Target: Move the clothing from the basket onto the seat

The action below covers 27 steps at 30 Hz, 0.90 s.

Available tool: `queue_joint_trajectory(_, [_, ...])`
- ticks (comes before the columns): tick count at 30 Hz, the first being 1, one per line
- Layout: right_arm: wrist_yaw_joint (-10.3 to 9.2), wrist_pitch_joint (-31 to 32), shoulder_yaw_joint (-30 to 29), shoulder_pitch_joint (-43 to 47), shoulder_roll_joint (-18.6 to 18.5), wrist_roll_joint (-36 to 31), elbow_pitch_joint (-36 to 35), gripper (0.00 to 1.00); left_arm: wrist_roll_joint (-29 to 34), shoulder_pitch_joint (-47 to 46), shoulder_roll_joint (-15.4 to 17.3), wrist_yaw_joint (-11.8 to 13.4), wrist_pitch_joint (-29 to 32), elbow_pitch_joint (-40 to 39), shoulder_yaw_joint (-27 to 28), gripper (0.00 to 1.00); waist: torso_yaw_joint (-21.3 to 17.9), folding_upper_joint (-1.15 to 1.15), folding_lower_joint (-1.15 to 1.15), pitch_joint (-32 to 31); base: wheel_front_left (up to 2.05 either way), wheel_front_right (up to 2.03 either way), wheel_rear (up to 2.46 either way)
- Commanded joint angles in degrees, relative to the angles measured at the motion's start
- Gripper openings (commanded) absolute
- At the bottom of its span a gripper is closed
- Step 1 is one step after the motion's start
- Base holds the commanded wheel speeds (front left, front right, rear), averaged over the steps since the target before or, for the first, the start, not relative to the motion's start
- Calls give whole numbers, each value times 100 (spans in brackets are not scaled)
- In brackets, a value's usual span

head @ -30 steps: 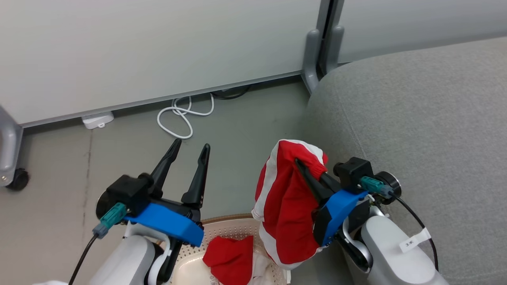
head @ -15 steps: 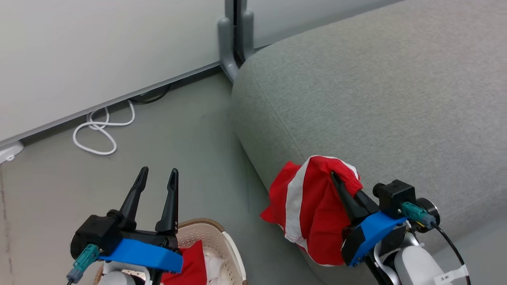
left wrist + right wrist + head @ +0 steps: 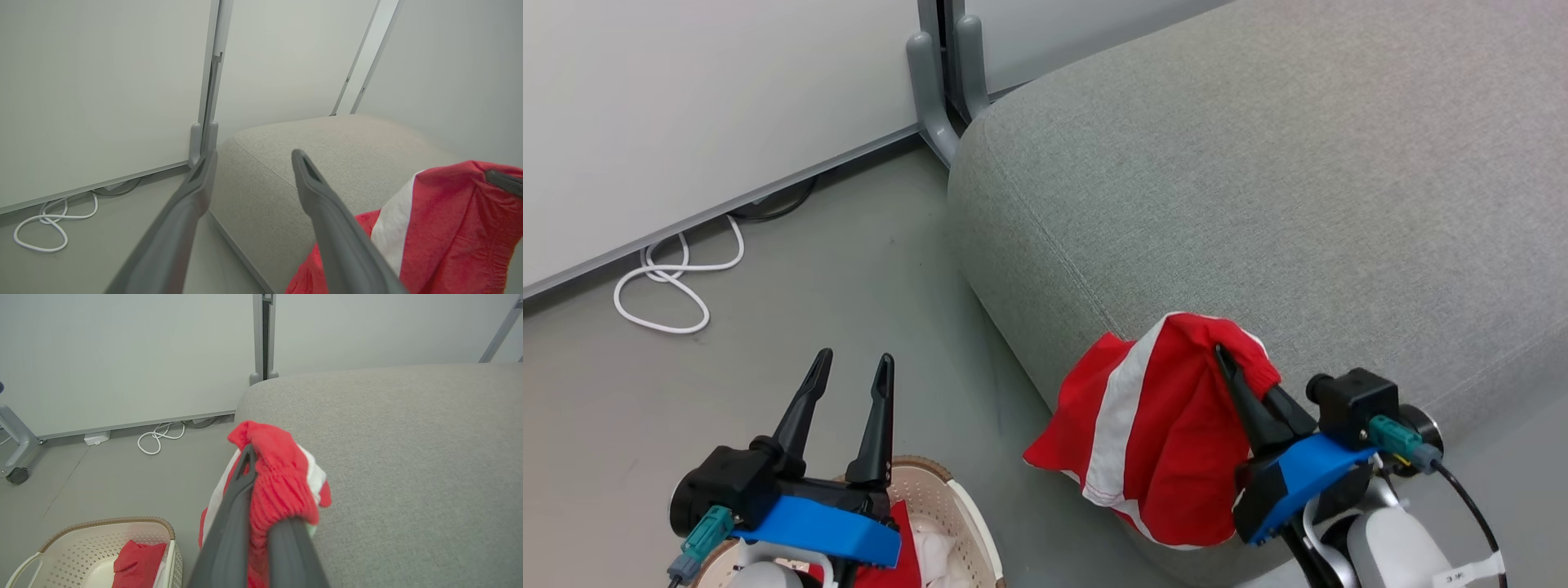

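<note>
My right end effector (image 3: 1223,356) is closed on a red garment (image 3: 1168,441) with a white band. Its two fingers (image 3: 237,506) pinch a bunched fold of the cloth near their tips. The rest of the garment hangs below this end effector and to its left. The garment is at the near left corner of the seat (image 3: 1258,163), in front of the cushion's side. I cannot tell if the cloth touches the cushion. The wide grey top of the seat spreads ahead of this end effector and to its right.

My left end effector (image 3: 855,356) is open, with a clear gap between the two fingers, and it holds nothing. The basket (image 3: 947,483) stands on the floor (image 3: 768,245) just below and behind it. Some red and white clothing (image 3: 139,559) lies inside the basket. Far ahead of this end effector and to its left, a white cable (image 3: 662,286) lies in loops at the foot of the wall (image 3: 686,98).

In the left wrist view, the corner of the seat (image 3: 327,139) is straight ahead of the open fingers, and the held garment (image 3: 449,212) is to their right. In the right wrist view, the basket (image 3: 102,521) is low on the left of the closed fingers, well apart from the garment (image 3: 282,473).
</note>
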Motion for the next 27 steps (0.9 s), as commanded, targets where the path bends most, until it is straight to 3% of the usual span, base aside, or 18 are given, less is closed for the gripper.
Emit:
queue_joint_trajectory(1, [1, 9, -23, -224, 15, -23, -62, 0, 38, -78, 11, -43, -27, 10, 29, 100, 25, 0, 0, 52, 0, 0, 0])
queue_joint_trajectory(5, [1, 97, -76, -849, -228, 79, -173, 0, 85, -191, 66, -53, -27, -17, 44, 100, 88, 0, 0, 291, 0, 0, 0])
queue_joint_trajectory(9, [1, 289, -330, -1758, -701, 258, -266, 0, 130, -374, 163, -70, -27, -88, 3, 100, 213, 0, 0, 674, 0, 0, 0])
queue_joint_trajectory(17, [1, 607, -1423, -3576, -1468, 975, 291, 0, 249, -1006, 530, -94, 35, -408, -96, 100, 515, 0, 0, 1868, 0, 0, 0])
queue_joint_trajectory(27, [1, 281, -2467, -4878, -1846, 841, 1237, 0, 371, -1693, 969, -103, 260, -1068, -159, 100, 838, 0, 0, 3101, 0, 0, 0])
